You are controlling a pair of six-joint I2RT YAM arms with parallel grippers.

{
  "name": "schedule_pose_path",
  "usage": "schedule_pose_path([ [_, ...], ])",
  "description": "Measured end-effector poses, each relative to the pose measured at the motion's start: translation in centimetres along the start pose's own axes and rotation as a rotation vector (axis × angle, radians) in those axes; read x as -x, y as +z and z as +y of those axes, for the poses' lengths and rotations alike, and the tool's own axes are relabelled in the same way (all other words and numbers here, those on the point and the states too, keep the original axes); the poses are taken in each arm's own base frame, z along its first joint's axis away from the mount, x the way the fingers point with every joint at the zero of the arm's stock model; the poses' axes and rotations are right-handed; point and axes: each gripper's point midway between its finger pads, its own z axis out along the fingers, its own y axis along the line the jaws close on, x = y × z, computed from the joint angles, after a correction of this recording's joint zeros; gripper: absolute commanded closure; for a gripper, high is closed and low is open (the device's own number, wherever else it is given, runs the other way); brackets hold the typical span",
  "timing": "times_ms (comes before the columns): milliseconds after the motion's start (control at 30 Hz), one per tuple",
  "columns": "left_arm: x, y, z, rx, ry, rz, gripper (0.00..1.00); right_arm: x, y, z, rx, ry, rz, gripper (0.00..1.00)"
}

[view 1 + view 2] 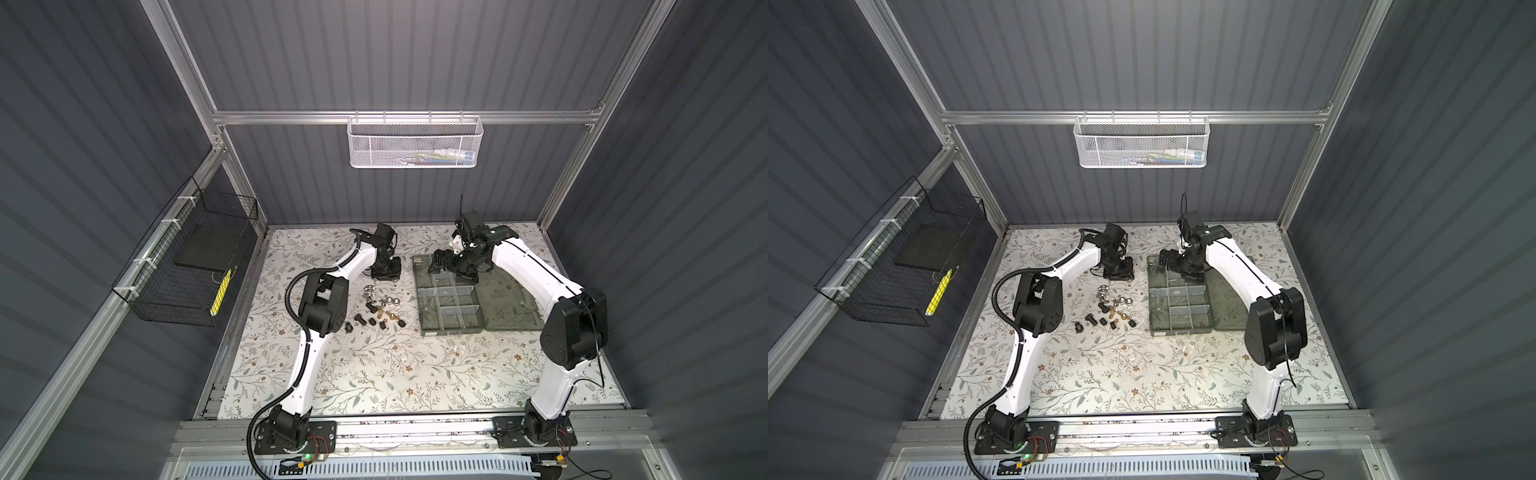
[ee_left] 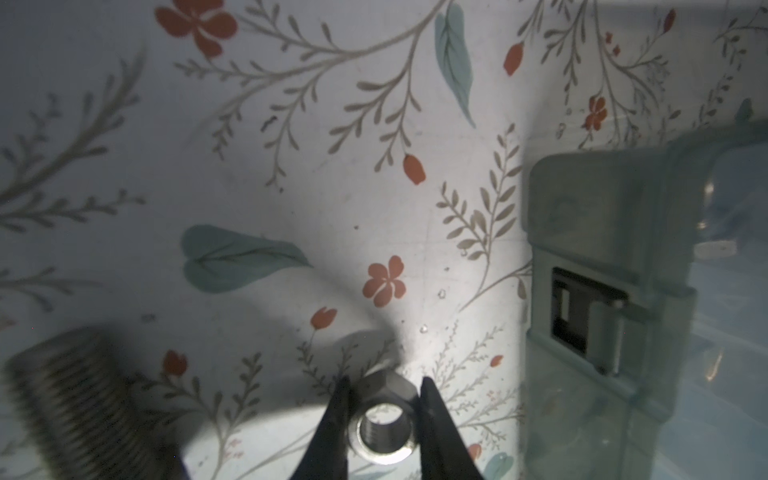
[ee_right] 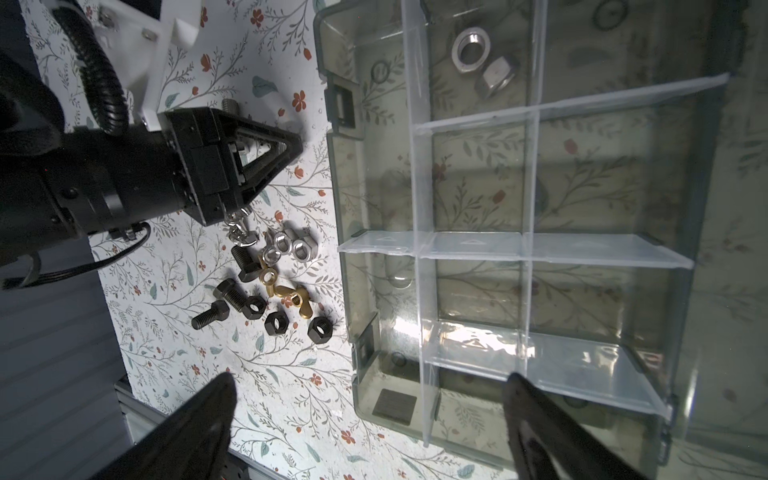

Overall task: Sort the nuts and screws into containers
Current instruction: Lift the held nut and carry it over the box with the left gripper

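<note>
Left claw (image 2: 384, 384) pinched silver hex nut (image 2: 384, 422) low over floral bench (image 2: 291, 187), beside organiser box (image 2: 590, 249). Right claw (image 3: 370, 378) gaped wide above dividers (image 3: 530, 208). Best: carry level, release low into compartment (image 3: 457, 97) holding two silver nuts (image 3: 498, 77).

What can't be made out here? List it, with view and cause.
Shiny silver hex nut in the left gripper: unseen in both top views, under the gripper's body.
Grey threaded metal bolt: blurred in the left wrist view, cut off by the picture's edge.
White mesh wall basket: contents blurred behind its mesh in both top views.
</note>
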Motion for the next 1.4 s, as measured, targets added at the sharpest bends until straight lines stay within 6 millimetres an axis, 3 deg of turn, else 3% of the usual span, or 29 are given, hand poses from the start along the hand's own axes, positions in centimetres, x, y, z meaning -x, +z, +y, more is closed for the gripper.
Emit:
schedule_pose_path([
  [200,0.0,-0.6,-0.6,-0.021,-0.044,0.007,0.76,0.3,-0.6,-0.1,0.010,0.008,-0.025,0.01],
  [400,1.1,-3.2,-2.4,-0.074,-0.082,-0.041,0.77,0.3,-1.7,-0.4,0.023,0.028,-0.046,0.01],
  [800,5.1,-7.5,-7.0,-0.208,-0.126,-0.183,0.78,0.8,-3.4,-2.4,0.019,0.084,-0.091,0.01],
  [1267,6.2,-8.2,-15.1,-0.419,-0.114,-0.257,0.77,1.1,-4.5,-4.5,0.007,0.133,-0.126,0.01],
  [1400,6.5,-7.4,-16.5,-0.463,-0.110,-0.268,0.77,0.8,-5.0,-5.1,0.002,0.145,-0.136,0.01],
])
